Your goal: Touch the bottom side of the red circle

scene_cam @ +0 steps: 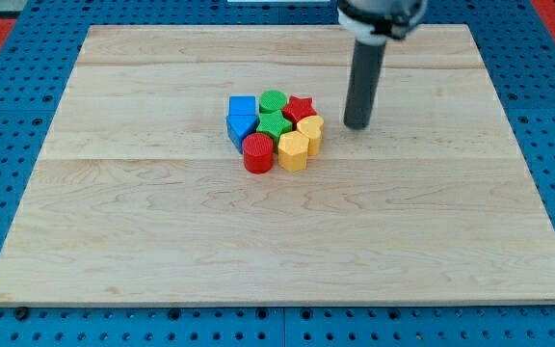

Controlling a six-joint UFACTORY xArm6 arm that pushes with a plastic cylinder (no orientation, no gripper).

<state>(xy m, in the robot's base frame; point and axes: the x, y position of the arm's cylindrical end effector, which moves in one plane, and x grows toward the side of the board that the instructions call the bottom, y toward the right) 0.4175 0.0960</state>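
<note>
Packed cluster on the wooden surface (162, 241), from the view's left: two blue blocks (242, 118), shapes unclear; red circle (257, 152) at the cluster's bottom edge; green blocks (274, 100), partly hidden; yellow hexagon (293, 150); red star (300, 107); yellow block (310, 127). My tip (356, 125) is moving near the cluster's right, touching nothing. The arm carries no fingers; its upper part is cropped.

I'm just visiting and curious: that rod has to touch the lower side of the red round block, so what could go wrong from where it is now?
1. My tip is to the view's right of the cluster, so a straight path would likely hit the yellow heart or yellow hexagon first.
2. The red circle is close against its neighbours, the green star and the nearer blue block, so a firm push from below may shove the whole cluster upward.
</note>
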